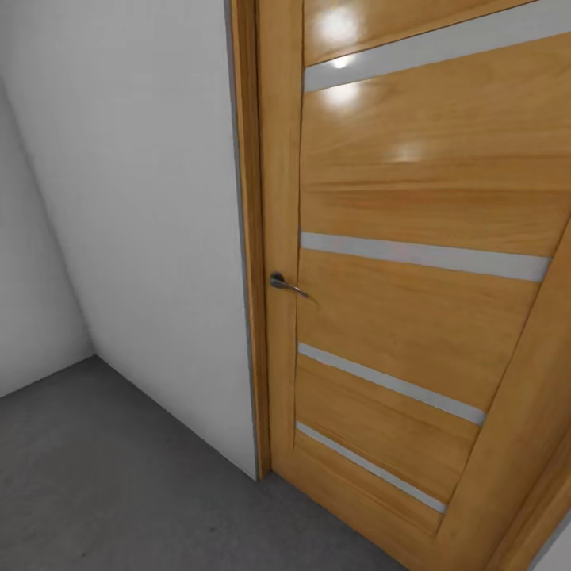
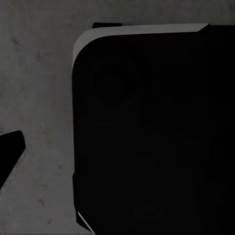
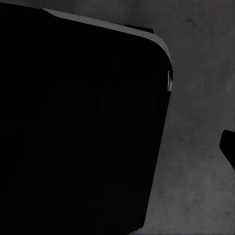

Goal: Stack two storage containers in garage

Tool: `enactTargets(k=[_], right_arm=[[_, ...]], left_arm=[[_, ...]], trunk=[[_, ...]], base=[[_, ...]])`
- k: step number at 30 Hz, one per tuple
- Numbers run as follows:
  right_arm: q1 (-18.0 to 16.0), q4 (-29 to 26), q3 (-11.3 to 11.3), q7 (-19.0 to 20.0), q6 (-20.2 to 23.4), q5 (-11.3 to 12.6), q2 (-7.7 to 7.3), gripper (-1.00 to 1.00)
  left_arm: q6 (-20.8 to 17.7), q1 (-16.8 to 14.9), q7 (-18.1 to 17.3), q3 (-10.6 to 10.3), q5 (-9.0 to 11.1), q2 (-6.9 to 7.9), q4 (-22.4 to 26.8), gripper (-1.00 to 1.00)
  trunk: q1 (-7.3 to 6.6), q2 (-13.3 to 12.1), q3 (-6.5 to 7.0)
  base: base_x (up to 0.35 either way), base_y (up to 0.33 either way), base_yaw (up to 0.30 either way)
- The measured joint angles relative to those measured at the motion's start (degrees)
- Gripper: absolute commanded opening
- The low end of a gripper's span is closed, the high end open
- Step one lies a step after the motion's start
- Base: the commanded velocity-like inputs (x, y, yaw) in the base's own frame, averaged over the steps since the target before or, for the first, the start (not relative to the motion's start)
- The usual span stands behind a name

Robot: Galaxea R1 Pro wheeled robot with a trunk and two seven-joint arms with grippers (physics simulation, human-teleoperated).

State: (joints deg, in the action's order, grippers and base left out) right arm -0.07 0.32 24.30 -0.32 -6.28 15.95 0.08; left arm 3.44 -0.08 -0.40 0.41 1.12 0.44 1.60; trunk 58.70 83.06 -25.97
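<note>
Here, wooden door, pale grey wall, mottled concrete floor.

In the left wrist view a large black rounded-corner body of the robot sits right ahead of the camera, with a thin pale edge along its upper rim and down its curved corner. A single dark fingertip pokes in from the frame's edge, well apart from that black body; its partner finger is out of frame, so whether this claw is open cannot be told

In the right wrist view a matching black body lies ahead of the camera, pale-edged along one rim. A small dark finger tip juts in at the far edge; the claw's opening cannot be judged here either
</note>
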Motion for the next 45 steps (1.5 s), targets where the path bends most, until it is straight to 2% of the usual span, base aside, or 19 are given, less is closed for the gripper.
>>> enactTargets(k=[22, 45], right_arm=[[0.0, 0.0, 0.0, 0.0, 0.0, 0.0, 0.00, 1.00], [0.0, 0.0, 0.0, 0.0, 0.0, 0.0, 0.00, 1.00]], left_arm=[[0.1, 0.0, 0.0, 0.0, -0.1, 0.00, 0.0, 1.00], [0.4, 0.0, 0.0, 0.1, -0.1, 0.00, 0.0, 1.00]], trunk=[[0.00, 0.0, 0.00], [0.03, 0.0, 0.00]], base=[[0.286, 0.216, -0.246], [0.016, 0.011, -0.246]])
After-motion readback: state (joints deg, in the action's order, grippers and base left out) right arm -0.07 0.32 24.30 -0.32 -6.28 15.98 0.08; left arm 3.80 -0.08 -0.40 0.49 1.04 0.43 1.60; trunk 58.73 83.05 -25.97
